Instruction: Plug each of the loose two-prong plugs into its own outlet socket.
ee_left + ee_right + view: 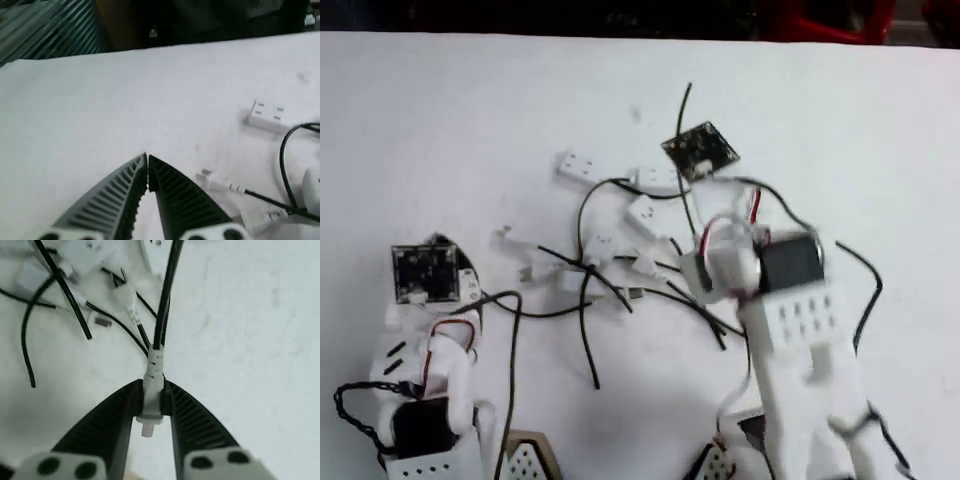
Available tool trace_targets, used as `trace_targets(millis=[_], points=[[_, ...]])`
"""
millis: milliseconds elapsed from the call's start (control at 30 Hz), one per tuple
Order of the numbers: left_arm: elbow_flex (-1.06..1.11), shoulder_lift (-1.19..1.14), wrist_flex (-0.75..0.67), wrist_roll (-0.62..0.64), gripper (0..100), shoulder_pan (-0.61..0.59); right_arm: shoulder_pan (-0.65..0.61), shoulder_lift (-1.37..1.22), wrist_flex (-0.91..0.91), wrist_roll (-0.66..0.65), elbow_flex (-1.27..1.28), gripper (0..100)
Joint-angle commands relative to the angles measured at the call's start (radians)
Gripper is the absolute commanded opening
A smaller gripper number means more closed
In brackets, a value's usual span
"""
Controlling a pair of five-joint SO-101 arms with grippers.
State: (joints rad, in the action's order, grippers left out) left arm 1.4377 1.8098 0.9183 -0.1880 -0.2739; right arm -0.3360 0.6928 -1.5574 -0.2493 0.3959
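White plug gripped between right jaws, black cord beyond — slack

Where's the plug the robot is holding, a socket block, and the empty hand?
white plug (152,390), right wrist view, on its white body.
outlet socket block (267,116), left wrist view, on its slotted top face.
left hand (147,159), left wrist view, at its closed fingertips.

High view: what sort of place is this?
Probably a robotics test bench: a white table, loose two-prong plugs and outlet sockets scattered on it, and a robot arm over them.
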Motion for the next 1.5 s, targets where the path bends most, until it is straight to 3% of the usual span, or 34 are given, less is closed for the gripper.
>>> trace_targets(millis=[0, 167, 333, 700, 1133, 1300, 1467], points=[[-0.058, 0.008, -0.068, 0.051, 5, 0.093, -0.102, 0.211, 0.148, 0.084, 0.123, 1.7], [-0.057, 0.008, -0.069, 0.117, 17, 0.203, -0.242, 0.418, 0.369, 0.198, 0.396, 1.7], [-0.057, 0.008, -0.069, 0.129, 18, 0.285, -0.360, 0.588, 0.555, 0.269, 0.617, 1.7], [-0.064, 0.008, -0.068, 0.080, 18, 0.438, -0.605, 0.786, 0.605, 0.201, 0.760, 1.6], [-0.195, 0.010, 0.167, -0.026, 18, 0.670, -0.607, 0.694, 0.636, 0.203, 0.770, 1.6], [-0.203, 0.010, 0.176, -0.026, 18, 0.644, -0.565, 0.694, 0.636, 0.203, 0.770, 1.6], [-0.207, 0.005, 0.163, -0.028, 20, 0.473, -0.415, 0.693, 0.638, 0.247, 0.770, 1.6]])
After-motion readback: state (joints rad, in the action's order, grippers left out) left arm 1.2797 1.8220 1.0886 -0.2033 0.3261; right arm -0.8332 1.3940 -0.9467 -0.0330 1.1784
